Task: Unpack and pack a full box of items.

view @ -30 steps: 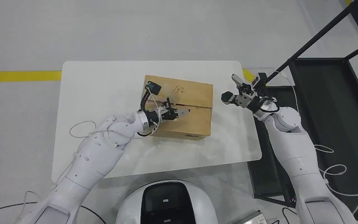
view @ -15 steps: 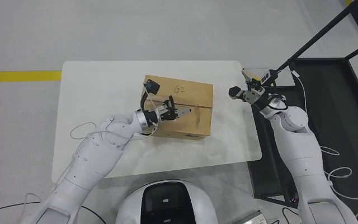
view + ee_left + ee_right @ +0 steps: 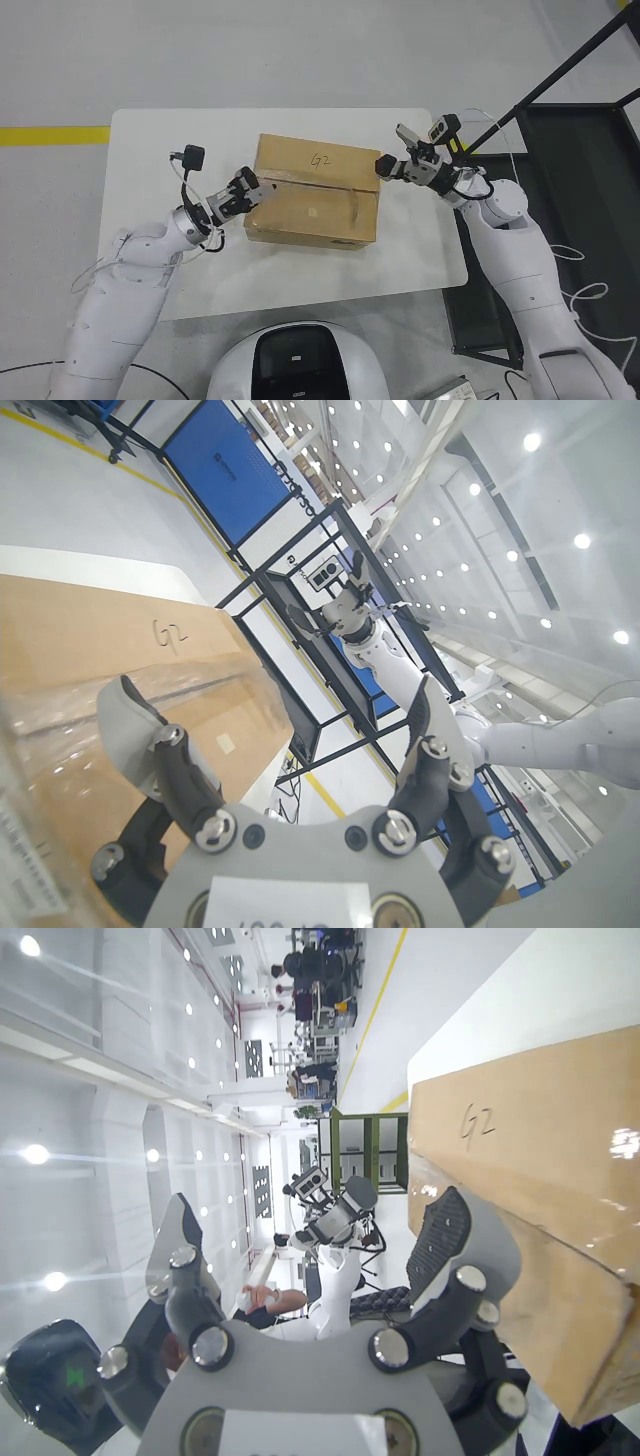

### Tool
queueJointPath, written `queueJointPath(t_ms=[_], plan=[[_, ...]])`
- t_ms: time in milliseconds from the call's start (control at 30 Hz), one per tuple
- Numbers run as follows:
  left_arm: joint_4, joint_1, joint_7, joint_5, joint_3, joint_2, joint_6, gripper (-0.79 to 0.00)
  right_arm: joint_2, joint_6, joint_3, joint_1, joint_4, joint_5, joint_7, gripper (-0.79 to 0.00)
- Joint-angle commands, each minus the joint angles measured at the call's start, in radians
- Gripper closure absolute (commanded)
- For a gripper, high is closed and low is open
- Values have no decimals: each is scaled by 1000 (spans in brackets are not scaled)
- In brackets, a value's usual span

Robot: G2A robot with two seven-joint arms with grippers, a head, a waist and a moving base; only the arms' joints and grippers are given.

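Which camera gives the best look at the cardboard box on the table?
The top view: the cardboard box shows whole, with all four top edges and its taped seam. The left wrist view catches part of the top and the seam; the right wrist view, one end and a corner.

The left arm (image 3: 140, 275) and right arm (image 3: 525, 265) wear glossy white shells, with thin white cables (image 3: 585, 295) trailing alongside. The left end effector (image 3: 247, 189) and right end effector (image 3: 396, 150) each have a grey base plate (image 3: 300, 1378) with silver screws (image 3: 212, 1345), black linkages (image 3: 185, 1298), and pale grey fingers (image 3: 492, 1238) lined with black dimpled pads (image 3: 437, 1238). A small black camera (image 3: 192, 156) is mounted at each wrist.
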Motion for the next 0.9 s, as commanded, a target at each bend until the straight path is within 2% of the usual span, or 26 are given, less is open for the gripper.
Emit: queueJointPath(t_ms=[0, 167, 367, 767, 867], plan=[[-24, 41, -12, -2, -73, 13, 14, -785, -4, -8, -31, 12, -13, -20, 9, -785], [-71, 132, -13, -20, -212, 36, 35, -785, -22, -32, -119, 46, -15, -66, -14, -785], [-85, 191, 12, -5, -295, 48, 69, -785, -29, -48, -147, 56, -18, -74, -27, -785], [-82, 205, 15, -22, -302, 49, 62, -785, -29, -45, -138, 45, -16, -57, -51, -785], [-84, 221, 34, -16, -297, 48, 97, -785, -32, -25, -143, 50, -38, -52, -60, -785]])
